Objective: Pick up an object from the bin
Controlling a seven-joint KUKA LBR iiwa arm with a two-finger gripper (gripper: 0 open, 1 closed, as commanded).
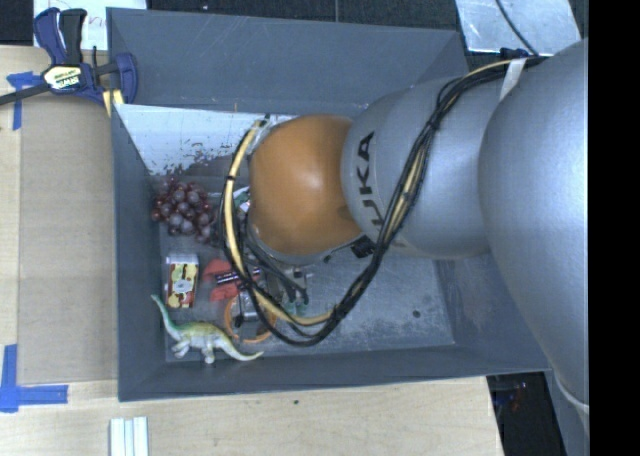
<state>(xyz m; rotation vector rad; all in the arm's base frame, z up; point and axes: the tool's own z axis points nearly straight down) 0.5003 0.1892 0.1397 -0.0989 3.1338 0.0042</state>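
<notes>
If you start at the left of the grey bin, you find a bunch of dark red toy grapes near the back corner. In front of them lies a small yellow and red box. By the front wall lies a green and white toy lizard with a long tail.

Just right of the box is a small red thing. It is partly hidden, so I cannot say what it is. It lies right beside the dark lower end of the arm, under the round orange cover. The jaws are down there, low in the bin. The cover and the cables hide them, so I cannot tell if they are open or closed, or if they hold anything. The big grey arm reaches in from the right.

I think the red thing and the box are closest to the jaws. To do this step well, the jaws should go around just one thing, close gently but firmly, and lift straight up. They should stay clear of the lizard's tail and the bin's wall, so nothing else gets dragged along.
</notes>
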